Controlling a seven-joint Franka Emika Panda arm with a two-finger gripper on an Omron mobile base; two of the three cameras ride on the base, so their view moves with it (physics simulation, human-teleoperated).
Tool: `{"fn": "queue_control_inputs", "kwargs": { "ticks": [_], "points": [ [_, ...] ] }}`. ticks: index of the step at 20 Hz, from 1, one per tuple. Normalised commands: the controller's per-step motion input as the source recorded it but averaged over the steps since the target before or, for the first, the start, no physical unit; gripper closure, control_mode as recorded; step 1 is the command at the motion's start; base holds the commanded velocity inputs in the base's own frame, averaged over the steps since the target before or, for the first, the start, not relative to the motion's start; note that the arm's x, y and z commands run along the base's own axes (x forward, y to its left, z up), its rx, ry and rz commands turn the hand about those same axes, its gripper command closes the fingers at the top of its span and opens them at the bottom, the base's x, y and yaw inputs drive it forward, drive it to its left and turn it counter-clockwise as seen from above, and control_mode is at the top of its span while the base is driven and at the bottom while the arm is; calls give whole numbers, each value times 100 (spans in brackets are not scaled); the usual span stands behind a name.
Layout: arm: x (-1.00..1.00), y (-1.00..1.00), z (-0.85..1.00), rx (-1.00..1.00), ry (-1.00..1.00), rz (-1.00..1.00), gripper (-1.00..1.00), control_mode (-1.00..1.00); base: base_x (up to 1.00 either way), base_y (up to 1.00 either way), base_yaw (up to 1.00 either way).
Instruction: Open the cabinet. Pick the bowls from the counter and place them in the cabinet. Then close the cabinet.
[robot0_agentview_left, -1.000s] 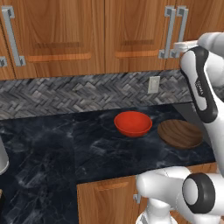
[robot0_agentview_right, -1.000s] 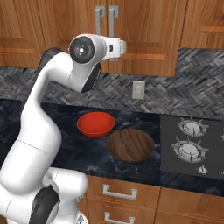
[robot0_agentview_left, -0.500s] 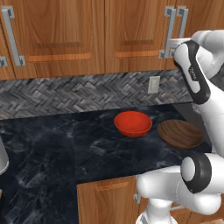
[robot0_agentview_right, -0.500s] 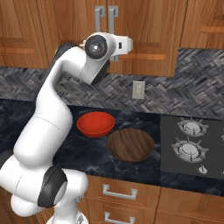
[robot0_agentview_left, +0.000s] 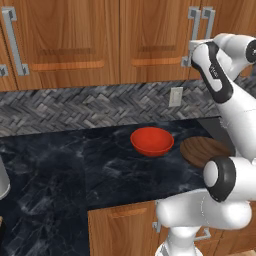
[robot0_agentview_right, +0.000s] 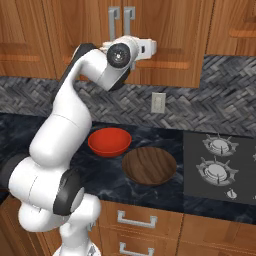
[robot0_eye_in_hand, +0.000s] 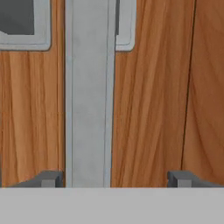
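Kitchen wall first: the cabinet (robot0_agentview_right: 150, 35) is shut, both bowls (robot0_agentview_right: 109, 141) sit below on the bench (robot0_agentview_left: 75, 170). Fingers (robot0_eye_in_hand: 51, 178) spread wide; the handle (robot0_eye_in_hand: 89, 92) sits hard against one tip, so closing off-centre could just scrape the door.

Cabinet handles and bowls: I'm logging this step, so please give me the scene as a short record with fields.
cabinet: both doors shut
handle: grey bar, close ahead of the pincer, nearer one fingertip
pincer: open, raised at the cabinet front, not gripping
red bowl: on the counter
wood-grain bowl: on the counter, beside the red bowl
stage: opening not begun
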Motion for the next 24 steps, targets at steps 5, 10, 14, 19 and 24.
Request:
{"fn": "queue_control_inputs", "kwargs": {
  "ticks": [5,10,14,19,24],
  "points": [
    [65,0,-12,0,-12,0,-100,-100,0,0,0],
    [92,0,-33,0,-7,0,-100,-100,0,0,0],
    [89,-5,-35,0,-2,0,100,-100,0,0,0],
    [14,-92,-14,13,42,-3,100,-100,0,0,0],
    [-3,-100,-50,10,83,-13,100,-100,0,0,0]
  ]
}}
